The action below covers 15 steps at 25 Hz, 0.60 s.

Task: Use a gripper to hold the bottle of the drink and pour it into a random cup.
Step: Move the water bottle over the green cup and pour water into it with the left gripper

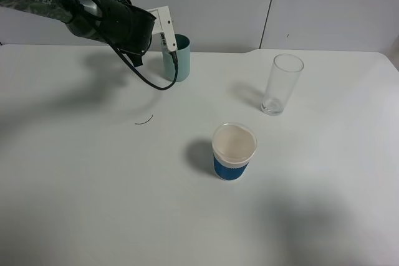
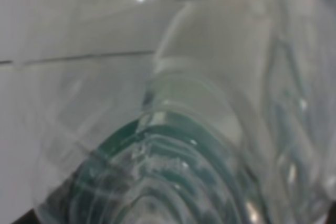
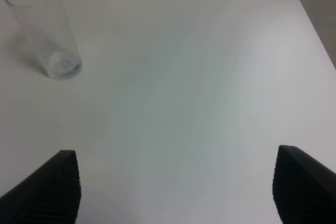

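Observation:
My left gripper [image 1: 169,40], black with a white camera block on it, hangs at the back left, right against the rim of the teal cup [image 1: 181,60]. The bottle [image 2: 210,103] fills the left wrist view as blurred clear ribbed plastic held between the jaws. A teal-green band [image 2: 157,166] shows low in it. The arm hides the bottle in the exterior high view. I cannot tell the drink apart from the bottle's wall. My right gripper [image 3: 176,192] is open above bare table, with only its black fingertips [image 3: 47,187] showing.
A tall clear glass [image 1: 283,82] [image 3: 44,24] stands at the back right. A white paper cup with a blue sleeve [image 1: 234,152] stands near the middle. A thin dark curl [image 1: 144,121] lies on the white table [image 1: 81,185].

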Available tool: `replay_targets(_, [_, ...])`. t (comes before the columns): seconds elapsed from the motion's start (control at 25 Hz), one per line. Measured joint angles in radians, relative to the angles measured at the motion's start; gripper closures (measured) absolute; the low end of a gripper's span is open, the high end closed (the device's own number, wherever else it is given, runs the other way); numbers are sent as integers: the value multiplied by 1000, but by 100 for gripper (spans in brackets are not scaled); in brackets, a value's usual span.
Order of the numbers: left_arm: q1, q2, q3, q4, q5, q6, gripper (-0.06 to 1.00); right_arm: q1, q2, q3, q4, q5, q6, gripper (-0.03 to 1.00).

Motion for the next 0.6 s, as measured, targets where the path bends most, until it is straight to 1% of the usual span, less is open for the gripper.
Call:
replay_targets(0.24, [11, 0, 0, 32, 1, 0, 40, 0, 0, 0, 0, 0, 0, 22])
replay_targets(0.4, [17, 0, 1, 77, 2, 0, 40, 0, 0, 0, 0, 0, 0, 22])
replay_targets(0.48, [22, 0, 12, 114, 3, 0, 40, 0, 0, 0, 0, 0, 0, 22])
replay_targets(0.6, [24, 0, 27, 132, 5, 1, 40, 0, 0, 0, 0, 0, 0, 22])
